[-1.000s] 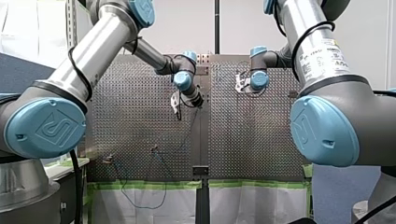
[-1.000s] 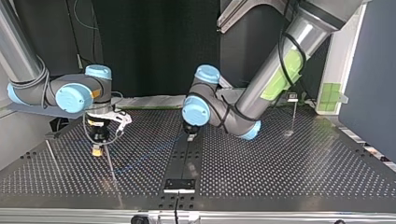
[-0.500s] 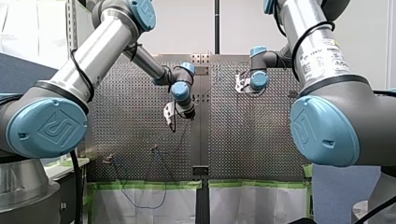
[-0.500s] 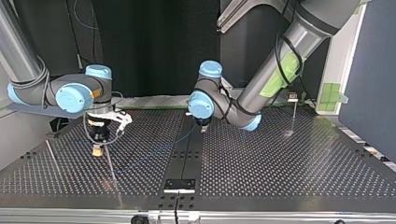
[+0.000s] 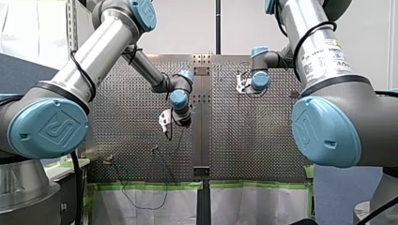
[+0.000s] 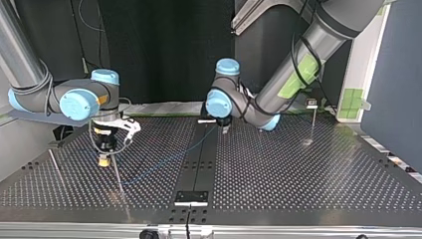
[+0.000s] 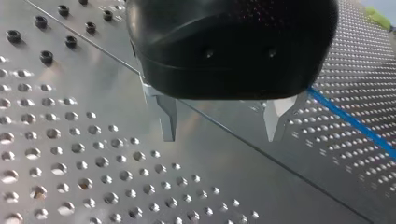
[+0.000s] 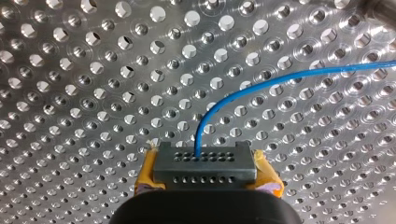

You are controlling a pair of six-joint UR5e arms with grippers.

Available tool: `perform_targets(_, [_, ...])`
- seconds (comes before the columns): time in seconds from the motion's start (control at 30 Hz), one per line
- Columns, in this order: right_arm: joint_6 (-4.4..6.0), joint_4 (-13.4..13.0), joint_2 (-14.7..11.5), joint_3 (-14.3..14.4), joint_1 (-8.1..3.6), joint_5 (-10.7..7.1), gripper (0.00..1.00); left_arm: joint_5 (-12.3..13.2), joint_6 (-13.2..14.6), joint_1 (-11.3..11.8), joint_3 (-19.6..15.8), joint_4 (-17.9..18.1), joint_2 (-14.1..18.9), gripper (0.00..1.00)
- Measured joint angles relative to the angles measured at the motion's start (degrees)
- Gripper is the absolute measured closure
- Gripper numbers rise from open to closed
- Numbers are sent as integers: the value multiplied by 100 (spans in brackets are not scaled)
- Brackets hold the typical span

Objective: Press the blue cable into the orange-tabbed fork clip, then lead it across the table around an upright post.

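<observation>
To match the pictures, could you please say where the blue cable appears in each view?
Front view: thin blue cable loops below the perforated metal table.
Top view: cable diagonal, left of centre.
Left wrist view: cable beside my left gripper.
Right wrist view: cable arcs from my right gripper.
Shared: that table.

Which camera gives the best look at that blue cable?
The right wrist view: close up, the cable curves into the dark block held by my right gripper. The left wrist view shows a short stretch beside my open left gripper. The top view shows a faint blue line, the front view a thin thread.
</observation>
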Motion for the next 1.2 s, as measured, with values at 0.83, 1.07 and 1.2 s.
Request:
perform_targets(0.83, [-10, -3, 5, 26, 0, 48, 100, 93, -131, 35, -737, 657, -3, 7])
perform_targets(1.07, [-17, -7, 36, 51, 0, 103, 100, 348, -225, 74, -760, 998, -9, 7])
perform_targets(1.2, [-17, -2, 82, 52, 4, 99, 100, 401, -236, 101, -768, 1041, -15, 7])
